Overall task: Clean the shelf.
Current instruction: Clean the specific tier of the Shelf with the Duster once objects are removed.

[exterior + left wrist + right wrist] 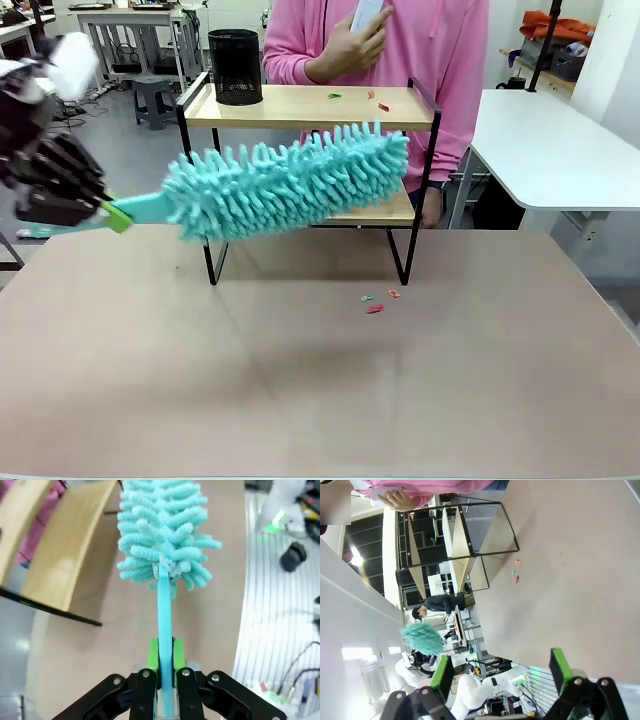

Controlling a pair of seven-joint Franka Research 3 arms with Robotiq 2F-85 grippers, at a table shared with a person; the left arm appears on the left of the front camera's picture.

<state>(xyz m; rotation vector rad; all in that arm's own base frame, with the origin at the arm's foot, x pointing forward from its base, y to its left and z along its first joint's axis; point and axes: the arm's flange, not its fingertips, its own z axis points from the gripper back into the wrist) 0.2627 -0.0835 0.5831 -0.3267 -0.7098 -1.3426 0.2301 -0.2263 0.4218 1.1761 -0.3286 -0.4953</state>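
Left pincer (115,217) — pressed together on the flat handle of the teal duster (290,180), whose soft pile is held across the front of the shelf (300,106). The shelf is stood on the surface (300,400); it is judged light, rigid and easily shoved — best steadied by a black leg. Scraps (380,103) are noted on its top board. Right pincer (502,672): spread, empty.

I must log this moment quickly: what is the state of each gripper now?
Left gripper: closed on the handle of the teal duster.
Right gripper: open, holding nothing.
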